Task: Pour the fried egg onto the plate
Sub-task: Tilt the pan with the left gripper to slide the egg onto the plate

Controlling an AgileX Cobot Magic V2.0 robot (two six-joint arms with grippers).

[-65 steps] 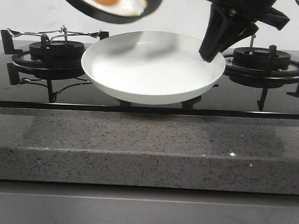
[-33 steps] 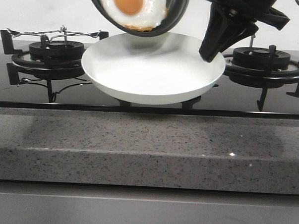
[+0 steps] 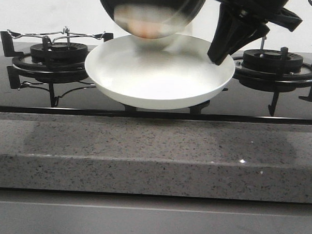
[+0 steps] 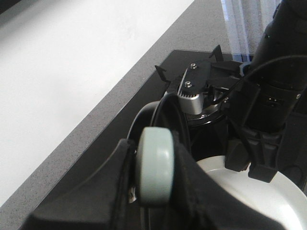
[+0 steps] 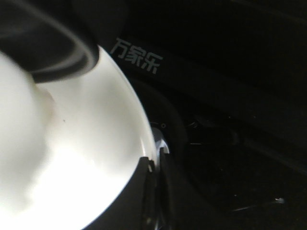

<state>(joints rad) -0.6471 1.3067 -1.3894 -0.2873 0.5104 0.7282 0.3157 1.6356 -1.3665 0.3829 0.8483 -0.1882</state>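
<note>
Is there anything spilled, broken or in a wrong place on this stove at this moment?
Nothing spilled or broken shows. The fried egg is a blur at the tipped black pan lip, above the plate, which the right pincer holds by its rim.

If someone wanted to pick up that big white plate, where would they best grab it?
By its raised rim. The plate is wide, shallow and glossy, so only the thin edge gives fingers something to pinch. The right gripper already meets the rim on the right side from above, and the pan hangs over the back, so the left or near edge looks freest.
</note>
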